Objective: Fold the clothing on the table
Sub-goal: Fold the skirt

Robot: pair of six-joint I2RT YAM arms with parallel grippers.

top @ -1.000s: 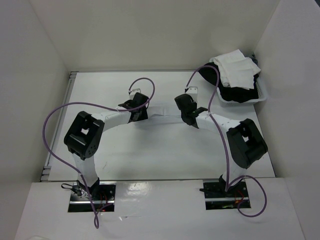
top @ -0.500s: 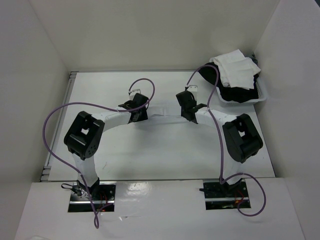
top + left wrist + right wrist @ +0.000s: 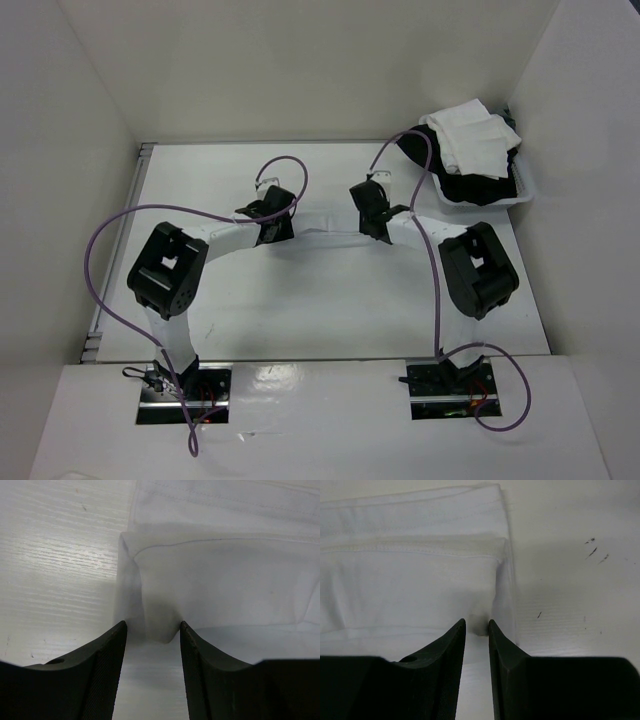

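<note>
The clothing (image 3: 325, 231) is a flat white band of fabric lying on the table (image 3: 200, 190) between my two grippers. My left gripper (image 3: 272, 228) stands at its left end. In the left wrist view the left gripper (image 3: 152, 627) is open, and a raised fold of the clothing (image 3: 225, 580) sits between the fingertips, with a gap beside the left one. At the right end is my right gripper (image 3: 376, 228). The right wrist view shows the right gripper (image 3: 476, 625) with jaws narrow, pinching a small nub at the corner of the clothing (image 3: 410, 580).
A white bin (image 3: 528, 190) at the back right holds a heap of white and black garments (image 3: 470, 145). White walls enclose the table on three sides. A grey metal strip (image 3: 118, 250) runs along the left edge. Purple cables (image 3: 105, 240) loop over both arms.
The right arm has drawn in to the left and farther back, carrying its gripper a little farther along the clothing's right end, and its jaws have narrowed slightly. The left arm has not moved.
</note>
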